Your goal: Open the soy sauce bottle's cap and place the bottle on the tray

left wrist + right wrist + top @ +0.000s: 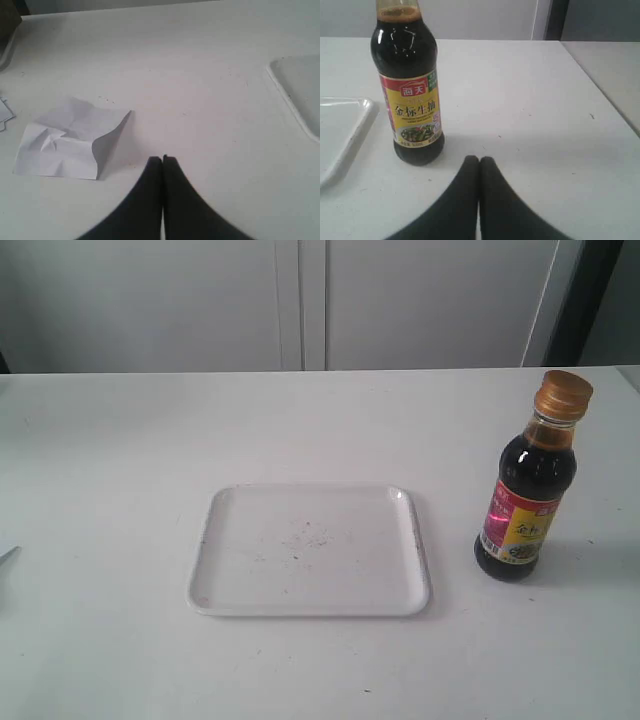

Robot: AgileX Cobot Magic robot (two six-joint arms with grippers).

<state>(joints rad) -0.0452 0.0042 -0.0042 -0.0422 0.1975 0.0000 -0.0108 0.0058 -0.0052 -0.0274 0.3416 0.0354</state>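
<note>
The small clear glass soy sauce bottle [526,500], golden-orange cap [562,395] closed, stands on the white desk [120,440] at the flat white plastic tray's [310,608] three o'clock, just beyond the right gripper [479,161], whose jaws are pressed together; the left gripper [162,160] is likewise closed and empty.

The tray [310,550] is set flat at the table [120,440] centre. The soy sauce bottle [527,502] is stood upright on the table at the tray's 3 o'clock, just beside its rim, not touching. The cap [562,393] is seated on top.
</note>
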